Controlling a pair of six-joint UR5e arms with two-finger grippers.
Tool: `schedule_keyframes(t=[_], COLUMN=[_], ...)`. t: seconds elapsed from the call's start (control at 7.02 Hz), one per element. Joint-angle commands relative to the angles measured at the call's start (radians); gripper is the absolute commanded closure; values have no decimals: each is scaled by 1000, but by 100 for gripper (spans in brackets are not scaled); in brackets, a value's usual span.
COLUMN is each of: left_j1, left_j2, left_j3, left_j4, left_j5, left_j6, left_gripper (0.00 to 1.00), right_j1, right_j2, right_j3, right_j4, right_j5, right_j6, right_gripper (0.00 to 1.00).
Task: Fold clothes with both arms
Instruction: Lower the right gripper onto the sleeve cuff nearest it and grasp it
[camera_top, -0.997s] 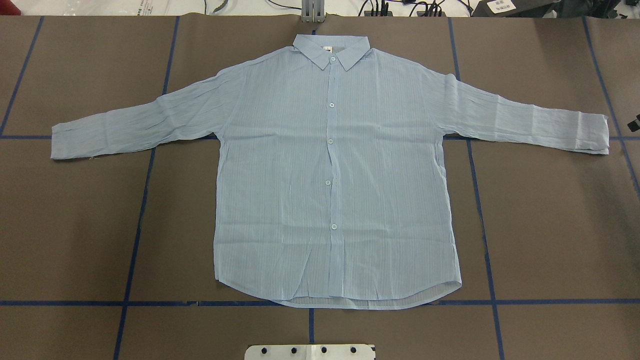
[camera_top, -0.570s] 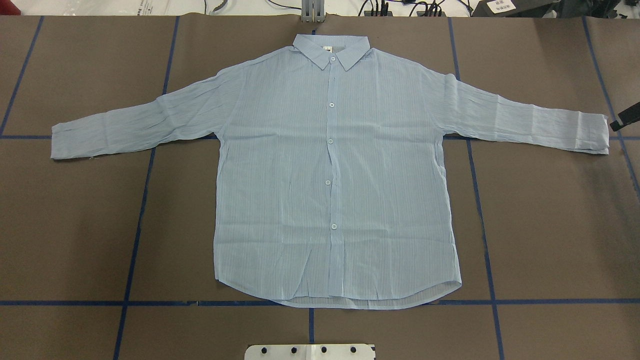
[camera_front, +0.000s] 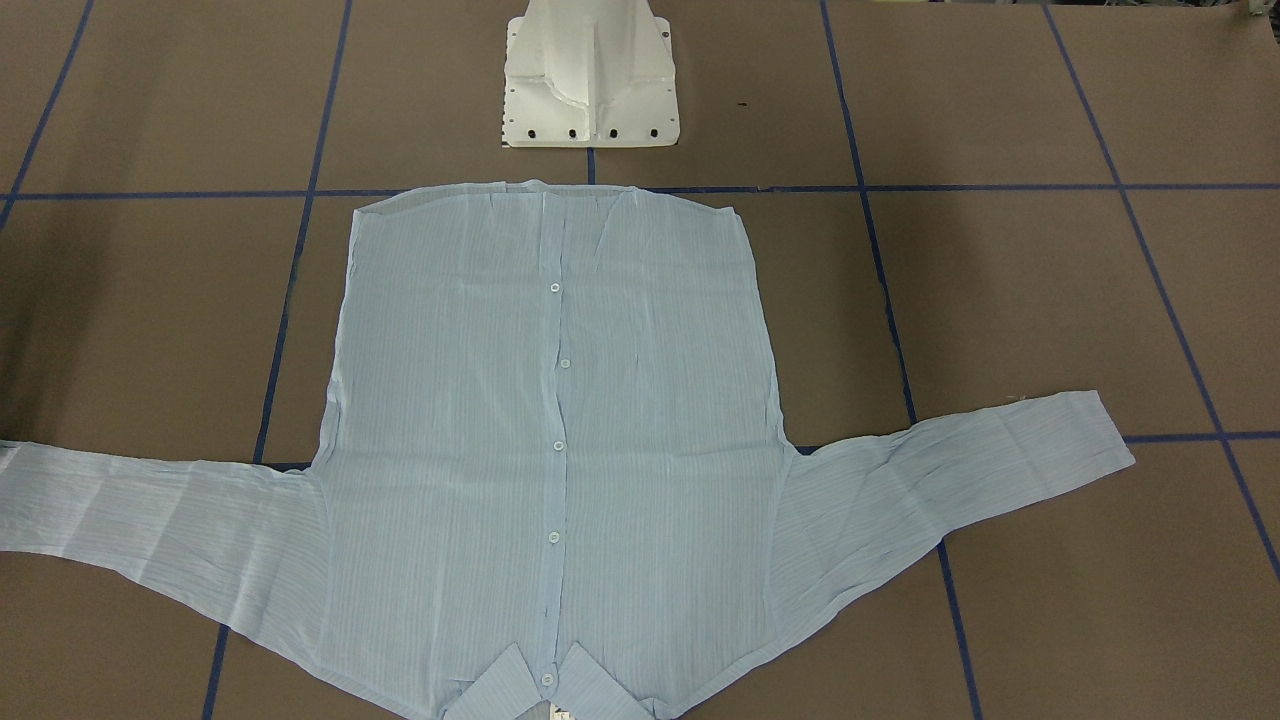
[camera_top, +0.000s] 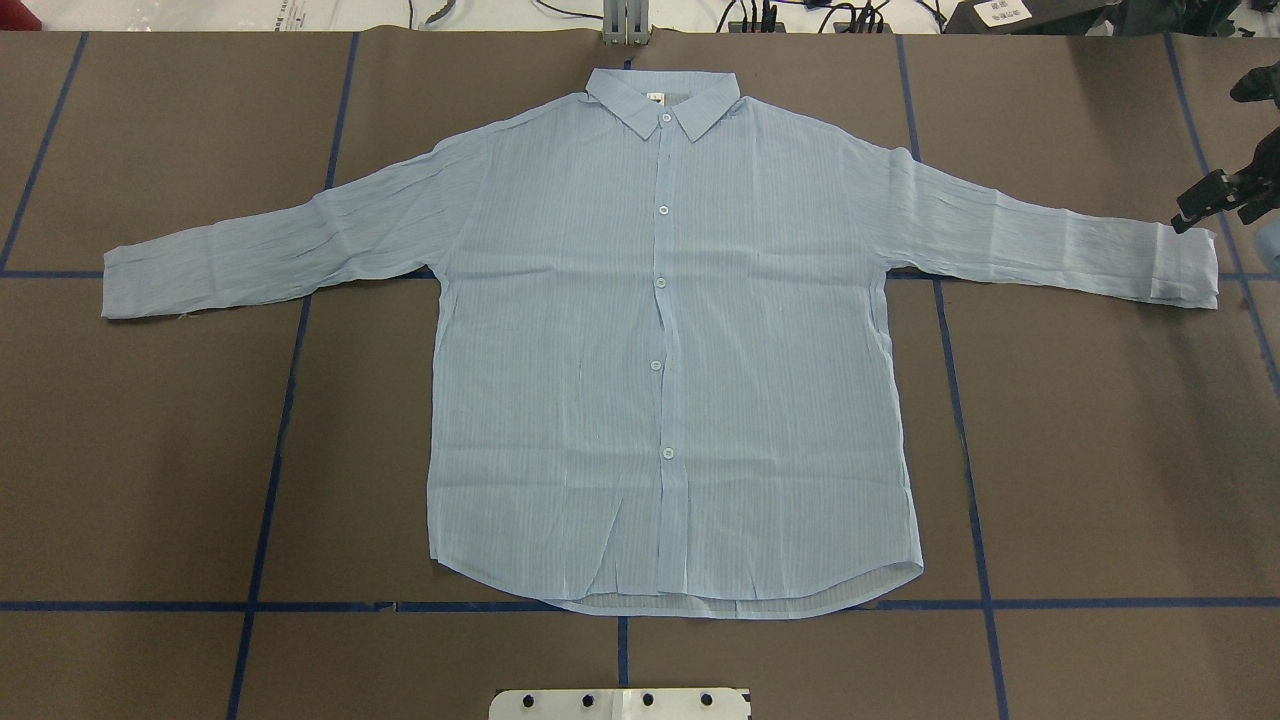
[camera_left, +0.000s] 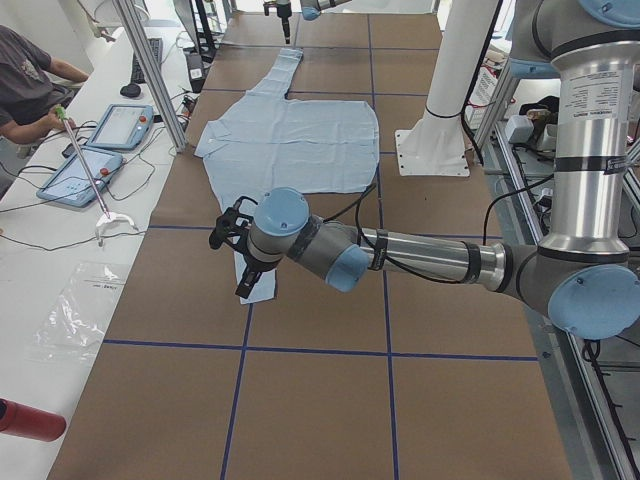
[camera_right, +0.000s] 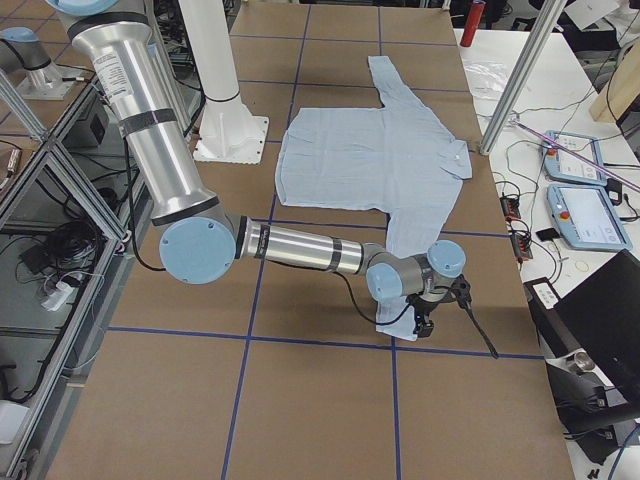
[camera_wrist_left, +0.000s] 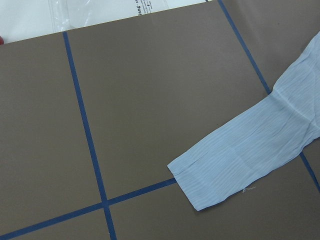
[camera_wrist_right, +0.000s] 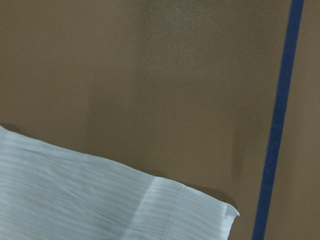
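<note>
The pale-blue striped shirt lies flat and buttoned on the brown table, collar on the far side, both sleeves spread out. My right gripper comes in at the right edge, open, its lower finger just above the right cuff. The exterior right view shows the right gripper over that cuff. My left gripper shows only in the exterior left view, over the left cuff; I cannot tell its state. The left wrist view shows the left cuff and no fingers.
The white pedestal base stands at the near edge behind the hem. Blue tape lines grid the table. A person sits at a side bench with tablets. A red bottle lies beside the table.
The right gripper has come further in from the view's right edge and moved toward the far side, now beside the right cuff. The shirt has not moved.
</note>
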Motion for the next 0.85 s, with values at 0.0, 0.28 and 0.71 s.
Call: schedule_keyframes(t=[0.0, 0.28, 0.71], left_j1=[0, 0, 0], left_j2=[1, 1, 0], left_j3=[0, 0, -2], left_j4=[-12, -12, -29], left_j5=[0, 0, 1], left_j6=[-1, -1, -1], left_gripper=[0, 0, 0], right_j1=[-12, -12, -35], right_j2=[6, 8, 8], right_j3=[-35, -69, -82], right_j4=[0, 0, 2], right_j5=[-16, -15, -15], right_j6=[24, 51, 62], right_gripper=[7, 10, 17])
